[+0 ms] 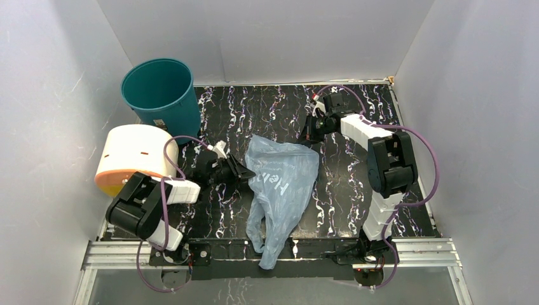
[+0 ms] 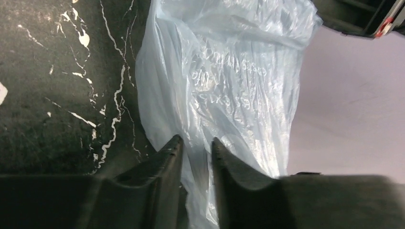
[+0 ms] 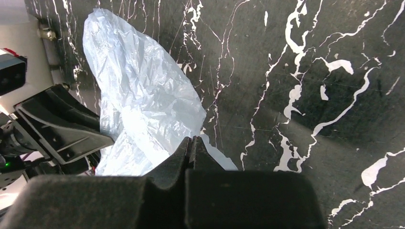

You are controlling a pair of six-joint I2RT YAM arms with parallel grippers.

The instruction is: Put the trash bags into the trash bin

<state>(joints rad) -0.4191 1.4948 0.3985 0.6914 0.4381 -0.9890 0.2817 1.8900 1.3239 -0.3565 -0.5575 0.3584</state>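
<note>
My left tool (image 2: 197,148) and my right tool (image 3: 190,143) are matte black. The thin crinkled plastic bag (image 1: 283,184) is translucent light blue with white lettering. The round tapered plastic bin (image 1: 162,95) is plain teal. The short cylinder (image 1: 130,155) is cream with an orange end. The bench (image 1: 343,178) is black, veined white like marble.

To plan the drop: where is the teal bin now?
In the top view the trash bin stands upright at the far left corner of the table, just behind the cream cylinder, apart from the blue bag.
</note>
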